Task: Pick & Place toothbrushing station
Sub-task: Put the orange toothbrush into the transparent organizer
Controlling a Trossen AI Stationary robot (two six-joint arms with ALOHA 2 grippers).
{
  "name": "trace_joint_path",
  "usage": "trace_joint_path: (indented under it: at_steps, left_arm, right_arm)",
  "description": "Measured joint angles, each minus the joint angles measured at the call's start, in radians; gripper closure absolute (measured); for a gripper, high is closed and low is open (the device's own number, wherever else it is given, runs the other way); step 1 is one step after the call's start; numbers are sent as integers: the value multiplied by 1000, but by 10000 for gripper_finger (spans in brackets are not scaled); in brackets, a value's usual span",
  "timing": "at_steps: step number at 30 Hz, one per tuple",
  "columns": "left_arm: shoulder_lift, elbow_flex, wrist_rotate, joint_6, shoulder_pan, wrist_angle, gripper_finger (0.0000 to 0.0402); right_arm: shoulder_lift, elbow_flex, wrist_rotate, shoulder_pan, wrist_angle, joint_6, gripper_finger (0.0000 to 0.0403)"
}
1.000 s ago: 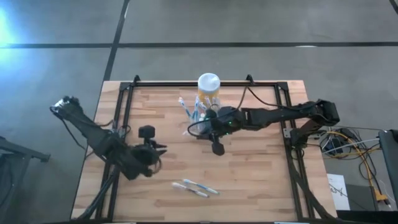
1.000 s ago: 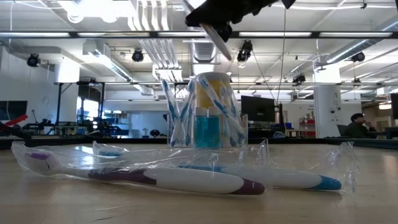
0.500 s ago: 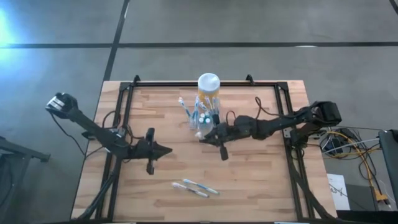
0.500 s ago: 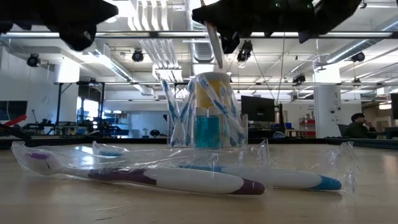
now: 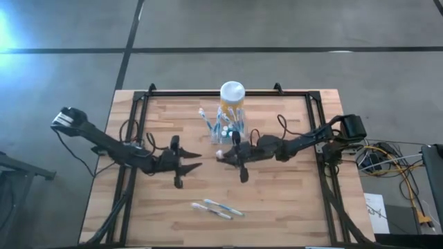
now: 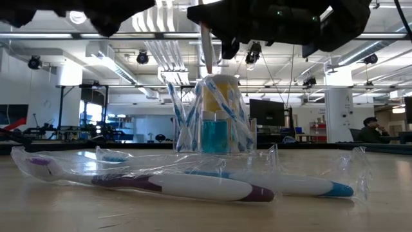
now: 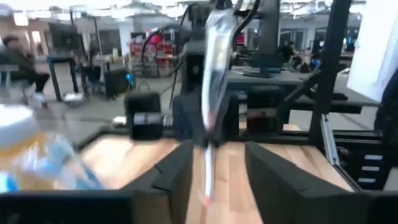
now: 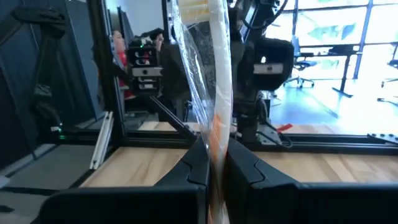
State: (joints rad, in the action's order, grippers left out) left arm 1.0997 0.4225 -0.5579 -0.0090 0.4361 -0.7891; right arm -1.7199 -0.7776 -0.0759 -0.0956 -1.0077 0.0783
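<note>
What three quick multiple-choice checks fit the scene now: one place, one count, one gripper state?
1. The yellow jar stands: A behind the clear holder; B at the front edge; C on the floor.
2. Wrapped toothbrushes lying on the table: A one; B two; C four.
3. The right gripper is: A open; B shut on a wrapped toothbrush; C shut, empty.

1 A, the high view shows it beyond the holder. 2 B, a pair lies together. 3 B, its fingers pinch the wrapper.
</note>
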Motion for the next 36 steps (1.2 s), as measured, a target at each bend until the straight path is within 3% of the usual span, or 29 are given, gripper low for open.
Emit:
trace_joint_path:
  at_steps: [7,12,28,36]
  left_arm:
    - [111,137,1,86,-29,34,183]
    - [178,220,3,67,-58,86,166]
    - [272,290,60,51,-141,80,171]
    - [295,290,111,30,-170,37,232]
  right_arm:
    - [4,-19,0,-3,2,-5,390]
    - [3,-34,0,-5,4,-11,390]
    - [3,-34,-1,-8,24,-31,390]
    - [3,-34,-4,-11,29,-38,390]
